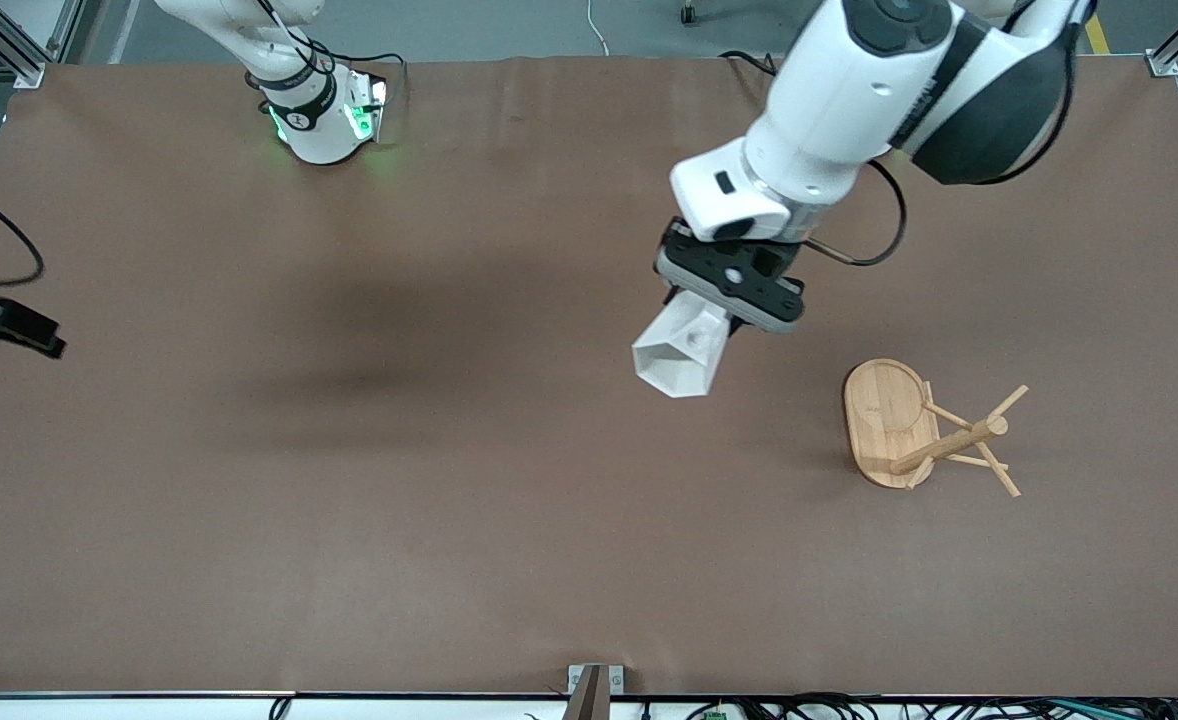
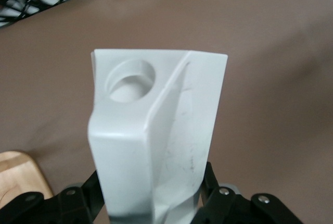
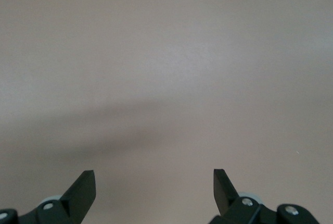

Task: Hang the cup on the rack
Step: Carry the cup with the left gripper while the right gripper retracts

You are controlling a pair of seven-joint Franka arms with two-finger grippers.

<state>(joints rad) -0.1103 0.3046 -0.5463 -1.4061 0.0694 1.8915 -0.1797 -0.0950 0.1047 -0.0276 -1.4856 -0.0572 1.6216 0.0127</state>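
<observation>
My left gripper is shut on the narrow end of the white faceted cup and holds it above the table, a little toward the right arm's end from the rack. In the left wrist view the cup fills the middle between the gripper's black fingers, with its handle tab and round hole facing the camera. The bamboo rack rests on the table with its post and pegs pointing toward the left arm's end. My right gripper is moving, open and empty, at the right arm's end of the table.
A corner of the rack's base shows in the left wrist view. A brown mat covers the table. Metal brackets sit at the table's corners and at the near edge.
</observation>
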